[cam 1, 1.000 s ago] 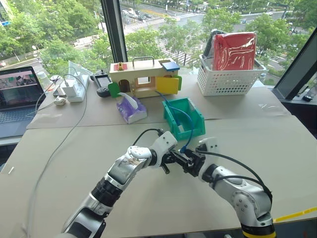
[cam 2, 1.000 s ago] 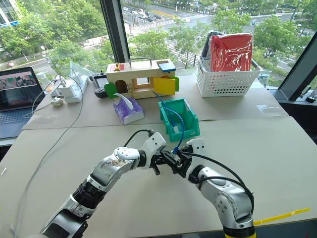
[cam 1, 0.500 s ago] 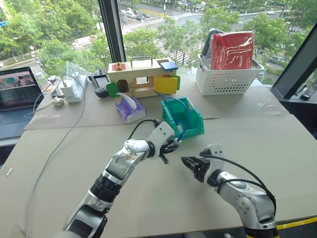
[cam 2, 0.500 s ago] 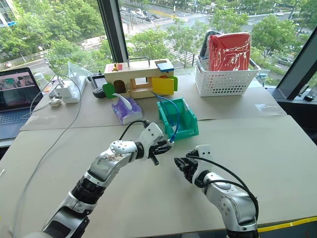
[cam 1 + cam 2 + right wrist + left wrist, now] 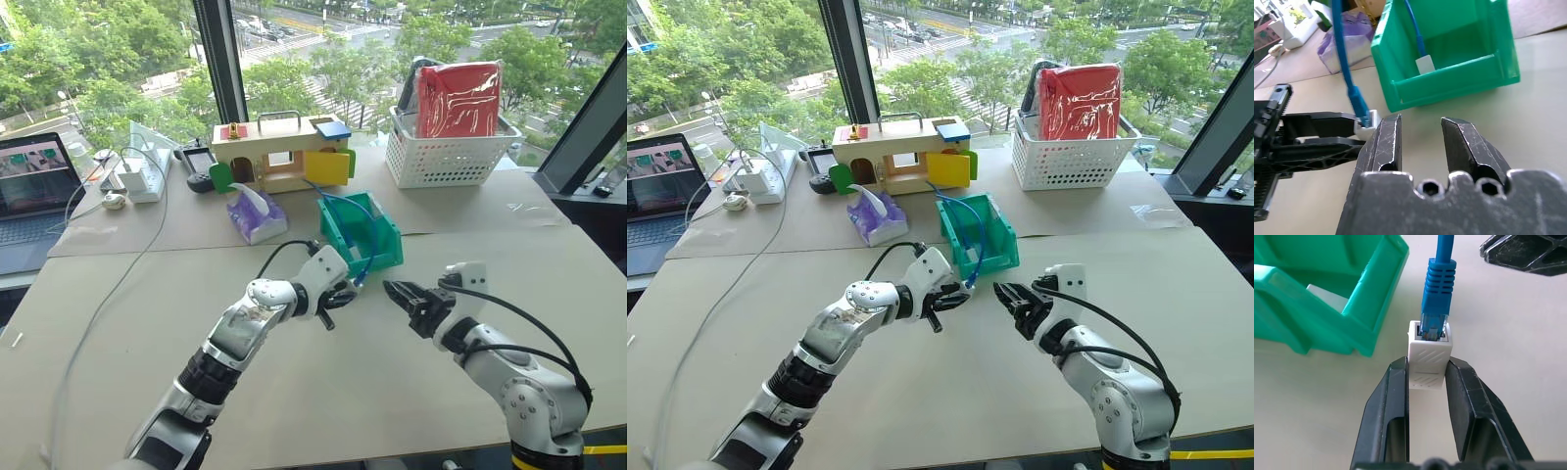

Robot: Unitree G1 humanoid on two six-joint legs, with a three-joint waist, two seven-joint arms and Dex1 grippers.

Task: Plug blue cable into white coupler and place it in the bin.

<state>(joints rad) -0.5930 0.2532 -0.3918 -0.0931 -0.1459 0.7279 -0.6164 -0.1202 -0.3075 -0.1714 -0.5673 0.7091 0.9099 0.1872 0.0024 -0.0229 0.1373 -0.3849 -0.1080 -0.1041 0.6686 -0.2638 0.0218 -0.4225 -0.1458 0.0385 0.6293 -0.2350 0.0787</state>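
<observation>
My left gripper [image 5: 1426, 366] is shut on the white coupler [image 5: 1427, 352], squeezing its sides. The blue cable [image 5: 1441, 269] has its plug seated in the coupler's open end. From there the cable curves up and back into the teal bin [image 5: 384, 259], which stands just behind my left gripper [image 5: 345, 292]. My right gripper [image 5: 400, 291] hovers to the right of the coupler, apart from it. It is open with nothing between its fingers [image 5: 1386, 139].
Inside the bin lies another blue cable end with a small white piece [image 5: 1424, 64]. Behind are a purple tissue pack [image 5: 257, 215], a wooden toy house [image 5: 279, 152], a white lattice basket [image 5: 446, 152], a power adapter with cords [image 5: 142, 176] and a laptop [image 5: 34, 186].
My right gripper has let go at the cable's plug and drawn away to the right, rising a little. The left gripper keeps the coupler, with the cable staying plugged in.
</observation>
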